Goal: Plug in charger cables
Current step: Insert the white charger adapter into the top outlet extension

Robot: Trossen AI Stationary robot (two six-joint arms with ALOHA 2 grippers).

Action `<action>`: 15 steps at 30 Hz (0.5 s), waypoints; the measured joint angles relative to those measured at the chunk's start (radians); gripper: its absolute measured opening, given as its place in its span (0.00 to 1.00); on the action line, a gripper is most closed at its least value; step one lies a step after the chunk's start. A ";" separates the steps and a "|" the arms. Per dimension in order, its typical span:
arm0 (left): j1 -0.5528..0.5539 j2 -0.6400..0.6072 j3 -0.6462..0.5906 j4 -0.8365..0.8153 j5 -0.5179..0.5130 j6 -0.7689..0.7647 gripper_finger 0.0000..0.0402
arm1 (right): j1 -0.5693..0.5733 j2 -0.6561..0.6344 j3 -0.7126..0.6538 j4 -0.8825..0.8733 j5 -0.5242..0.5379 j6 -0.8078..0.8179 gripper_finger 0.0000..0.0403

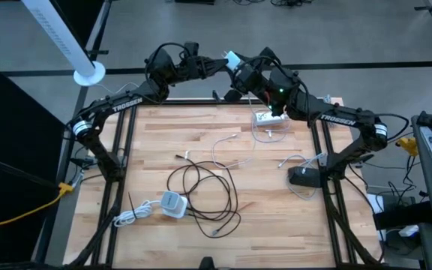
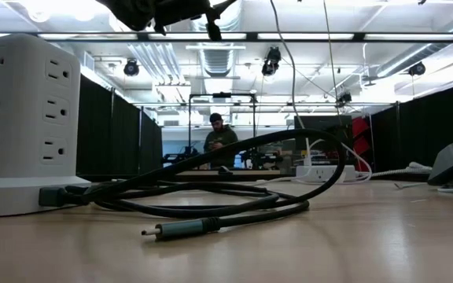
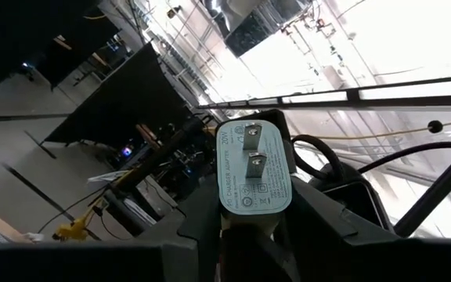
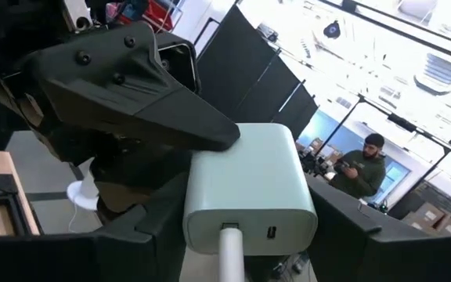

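Charger cables lie scattered over the wooden table (image 1: 156, 142). Nearest the front edge, the long black cable (image 1: 201, 191) rests in loose loops, its plug tip (image 2: 171, 230) flat on the wood. Just beside the loops stands a white outlet cube (image 1: 173, 204), with a short white coiled cable (image 1: 133, 216) on its other side. Thin white cables (image 1: 227, 142) trail across the middle of the table. Another (image 1: 302, 161) curls by a black block (image 1: 304, 177) near the right edge. A white power strip (image 1: 270, 117) sits close to the far edge.

Above that far edge both arms meet in the air. The left gripper (image 3: 249, 227) is clamped on a small white adapter (image 3: 254, 168), prongs facing its wrist camera. The right gripper (image 4: 241, 235) sits close against the adapter's port side, a finger on either side of it. I cannot tell whether these fingers press on it. A white lead (image 4: 231, 254) is seated in the adapter's port face.

Beyond the table a person (image 2: 220, 137) stands in the room.
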 joint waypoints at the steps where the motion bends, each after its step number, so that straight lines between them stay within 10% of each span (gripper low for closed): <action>1: 0.000 0.000 0.000 0.000 -0.001 0.009 0.26 | 0.000 0.000 0.000 -0.001 -0.003 0.001 0.46; 15: 0.000 -0.004 0.002 -0.100 0.000 0.138 0.33 | -0.001 -0.002 0.035 -0.136 0.002 0.092 0.47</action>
